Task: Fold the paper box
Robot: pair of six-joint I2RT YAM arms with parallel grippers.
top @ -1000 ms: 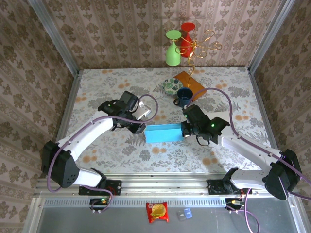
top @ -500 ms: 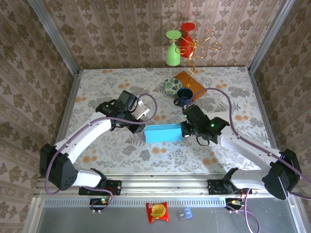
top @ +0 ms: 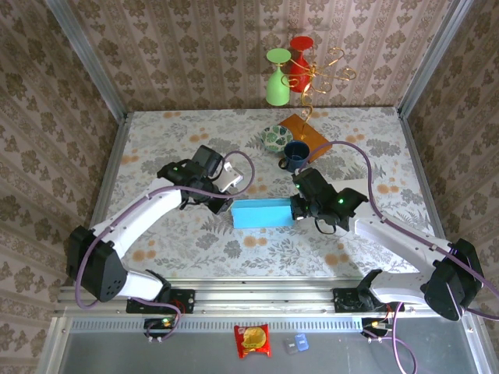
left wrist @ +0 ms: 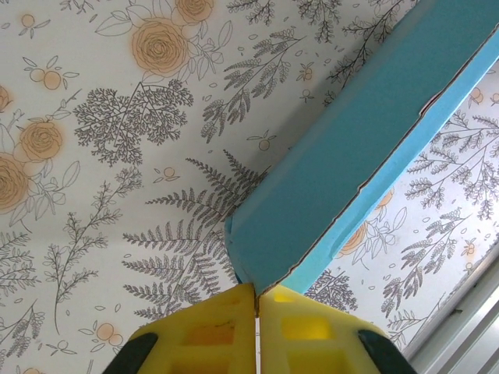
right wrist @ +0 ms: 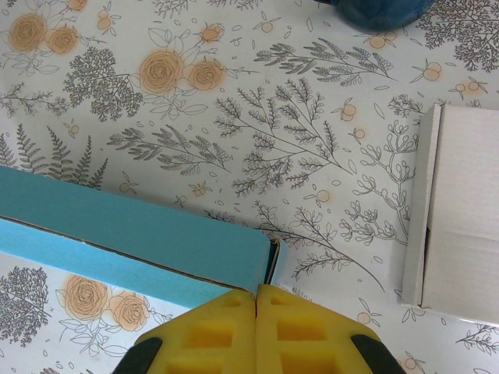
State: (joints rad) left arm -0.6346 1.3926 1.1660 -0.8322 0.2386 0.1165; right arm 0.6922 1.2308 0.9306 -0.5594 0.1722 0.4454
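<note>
**Operator:** How do my jaws stand?

**Spotter:** Your left gripper (left wrist: 256,292) is clenched, its yellow halves pressed flat together. The near corner of the box (left wrist: 343,171) sits right at their tips. I can't tell whether any paper is pinched in that seam. Your right gripper (right wrist: 256,294) is clenched the same way, with the box's other end at its tips, at 12 o'clock.

**Operator:** Which way does the box run?

**Spotter:** From above, its long axis lies 9 to 3 o'clock, the 3 o'clock end a touch farther from you. It lies at the middle of the table (top: 148,148), between your two grippers. In your left wrist view it runs from the tips toward 1 o'clock. In your right wrist view it runs toward 9 o'clock.

**Operator:** And how does it look?

**Spotter:** Long, narrow and turquoise, with a wide face and a slimmer one beside it. A thin raw paper edge runs the whole length where the two meet. At your right gripper's end a dark slit shows between the layers.

**Operator:** What's nearby?

**Spotter:** A white carton (right wrist: 468,218) lies at 3 o'clock in your right wrist view, apart from the box. From above, a dark blue cup (top: 295,154) stands near your right gripper, at its 12 o'clock.
</note>
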